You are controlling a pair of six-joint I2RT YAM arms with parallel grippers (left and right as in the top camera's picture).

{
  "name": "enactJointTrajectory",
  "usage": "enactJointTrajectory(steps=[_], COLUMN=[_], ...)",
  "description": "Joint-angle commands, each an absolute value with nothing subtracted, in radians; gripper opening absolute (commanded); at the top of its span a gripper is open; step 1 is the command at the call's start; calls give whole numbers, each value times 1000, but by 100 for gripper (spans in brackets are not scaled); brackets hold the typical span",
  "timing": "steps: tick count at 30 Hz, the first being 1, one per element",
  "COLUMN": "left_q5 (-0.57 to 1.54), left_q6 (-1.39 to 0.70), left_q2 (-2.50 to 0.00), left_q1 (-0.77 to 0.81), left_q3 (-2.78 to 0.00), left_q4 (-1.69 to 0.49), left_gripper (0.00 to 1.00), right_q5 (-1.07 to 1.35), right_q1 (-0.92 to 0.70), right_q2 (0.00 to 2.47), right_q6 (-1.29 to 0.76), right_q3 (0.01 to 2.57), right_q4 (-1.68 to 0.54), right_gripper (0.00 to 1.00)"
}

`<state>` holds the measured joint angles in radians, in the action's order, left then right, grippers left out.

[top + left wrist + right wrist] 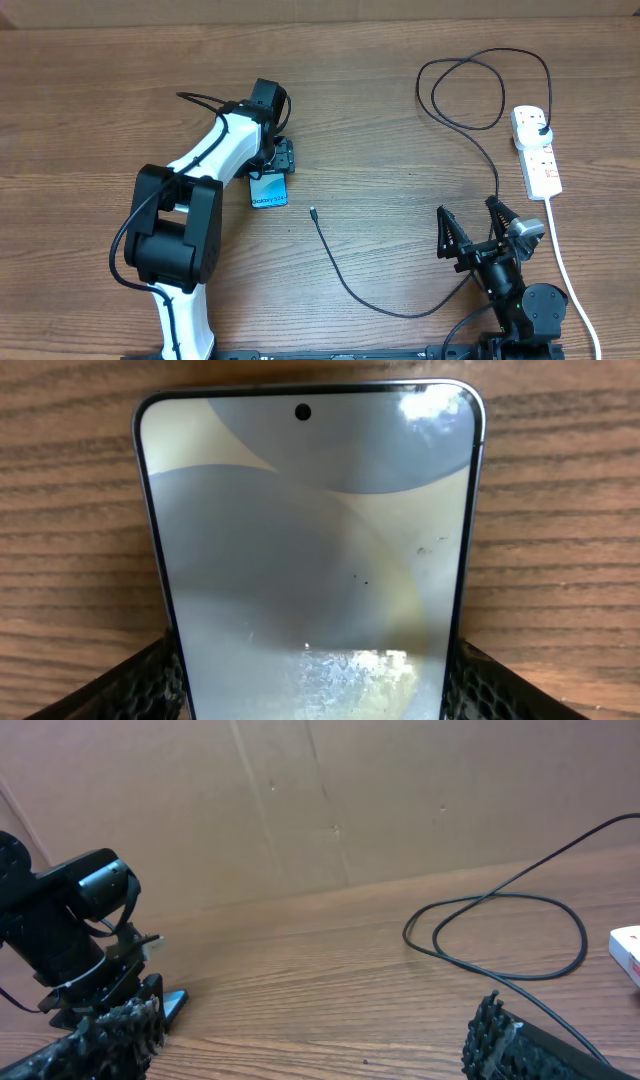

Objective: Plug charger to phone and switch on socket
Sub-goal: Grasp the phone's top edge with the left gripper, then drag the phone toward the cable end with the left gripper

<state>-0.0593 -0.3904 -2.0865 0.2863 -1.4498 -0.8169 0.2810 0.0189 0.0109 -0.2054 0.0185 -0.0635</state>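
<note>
Left fingers (135, 685) clamp phone (310, 540) edges; right fingers (515, 1040) spread wide.

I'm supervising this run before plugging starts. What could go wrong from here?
The left gripper flanks the phone, but grip is unclear; it could slide when pushed. The connector tip lies flat on the table, apart from the open right gripper, which may miss it.

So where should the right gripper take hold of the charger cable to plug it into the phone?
Probably just behind the connector tip, coming straight down and closing across the charger cable. That end lies flat and free on the table, nearest the phone, and a short grip would keep the tip from flopping. The right gripper is open.
</note>
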Motion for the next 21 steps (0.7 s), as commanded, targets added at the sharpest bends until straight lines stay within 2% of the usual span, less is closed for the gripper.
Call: enactJointTrajectory(steps=[1, 10, 21], left_q5=[-51, -51, -32], left_q6=[-408, -408, -409], left_q2=[-2126, -2126, -2126], left_q1=[290, 291, 329], left_q3=[-1487, -1640, -1816], left_q4=[-850, -978, -1133], left_gripper=[61, 48, 38], right_q5=[270, 270, 270], right_q1=[15, 15, 15], right_q2=[3, 3, 3], right_q6=[-200, -200, -200], right_q3=[8, 8, 8], right_q4=[-59, -59, -59], right_gripper=[100, 100, 100])
